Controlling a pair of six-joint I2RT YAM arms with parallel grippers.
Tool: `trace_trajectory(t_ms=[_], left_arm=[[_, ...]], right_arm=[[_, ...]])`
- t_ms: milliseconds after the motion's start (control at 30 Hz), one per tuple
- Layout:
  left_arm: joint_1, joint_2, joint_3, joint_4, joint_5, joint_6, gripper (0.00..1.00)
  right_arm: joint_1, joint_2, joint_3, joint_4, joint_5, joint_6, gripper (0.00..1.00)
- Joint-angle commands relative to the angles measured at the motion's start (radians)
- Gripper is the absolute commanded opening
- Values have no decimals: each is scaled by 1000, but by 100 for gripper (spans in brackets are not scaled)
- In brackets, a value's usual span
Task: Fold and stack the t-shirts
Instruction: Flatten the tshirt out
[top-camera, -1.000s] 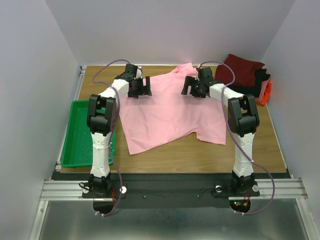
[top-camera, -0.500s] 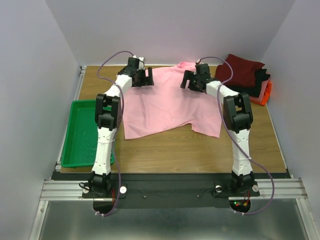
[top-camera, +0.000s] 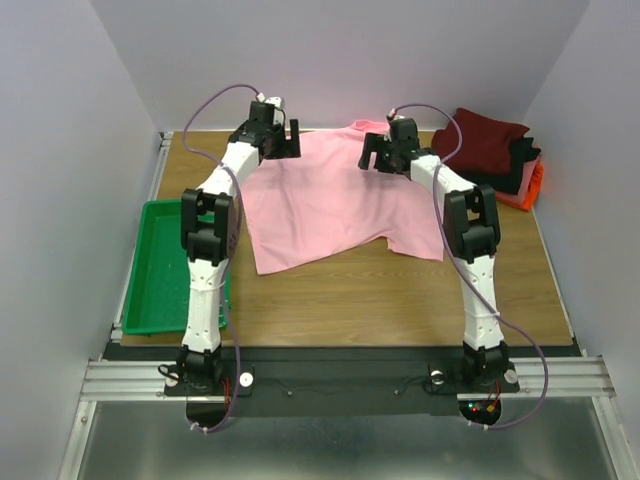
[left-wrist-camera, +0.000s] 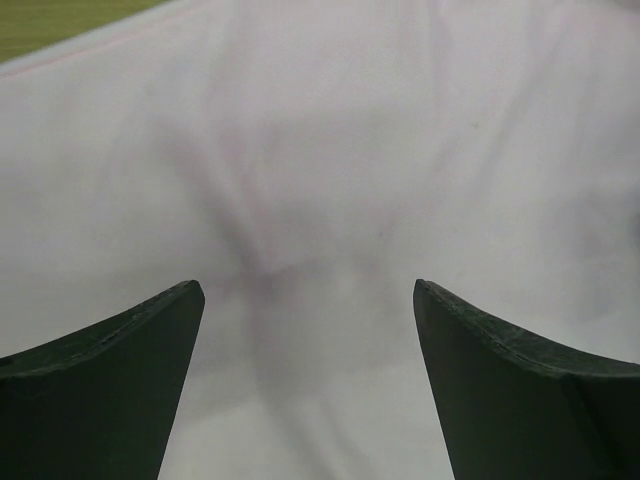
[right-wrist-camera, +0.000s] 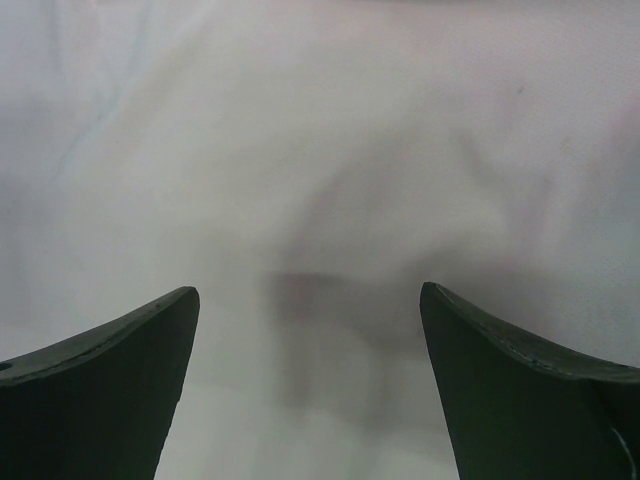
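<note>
A light pink t-shirt (top-camera: 330, 200) lies spread on the wooden table, its collar toward the right. My left gripper (top-camera: 291, 141) hangs over its far left part and my right gripper (top-camera: 371, 156) over its far right part. Both wrist views show the jaws wide apart with pale, wrinkled cloth under them: left wrist view (left-wrist-camera: 308, 300), right wrist view (right-wrist-camera: 308, 300). Nothing is pinched between the fingers. A folded stack sits at the back right: a dark red shirt (top-camera: 487, 140) on a black one (top-camera: 521, 172) on an orange-red one (top-camera: 534, 186).
A green plastic tray (top-camera: 150, 270) stands at the left edge of the table. Bare wood (top-camera: 380, 295) shows between the pink shirt and the arm bases. Grey walls close in the far and side edges.
Both arms have reached further toward the far edge. The pink shirt has shifted that way with them and lies flatter at its top.
</note>
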Motion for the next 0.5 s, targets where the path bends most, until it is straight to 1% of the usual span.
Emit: trace_trajectory(t_ms=[0, 33, 67, 100, 133, 167, 200, 233, 267, 333, 367, 400, 433, 467], left_arm=[[3, -289, -85, 57, -109, 36, 99], [-1, -355, -161, 57, -128, 41, 99], [-6, -387, -200, 56, -161, 44, 99], [-11, -418, -243, 54, -187, 51, 99], [-18, -476, -287, 54, -244, 56, 99], [-37, -507, -377, 54, -272, 58, 99], [-44, -534, -425, 57, -299, 58, 99], [-55, -563, -470, 60, -354, 56, 99], [-76, -620, -554, 69, -378, 55, 99], [-99, -680, -634, 97, -447, 44, 99], [-106, -730, -692, 112, -461, 16, 99], [-107, -749, -709, 131, -452, 4, 99], [-104, -762, -723, 138, -429, -11, 99], [-98, -768, -731, 143, -412, -52, 99]], right_arm=[[8, -224, -70, 12, 23, -51, 98], [8, -265, -106, 12, 36, -58, 98], [8, -302, -177, 10, 48, -58, 98], [8, -377, -224, 10, 69, -55, 98], [8, -413, -267, 10, 74, -53, 98], [8, -445, -356, 7, 80, -47, 98], [8, -480, -357, 2, 88, -41, 98], [8, -511, -436, -23, 100, -36, 98], [8, -570, -482, -43, 147, -21, 98], [8, -627, -611, -113, 192, 7, 98], [8, -692, -656, -131, 210, 36, 98], [8, -720, -694, -151, 226, 51, 98], [8, -753, -781, -180, 250, 68, 98], [8, -805, -817, -191, 255, 109, 98]])
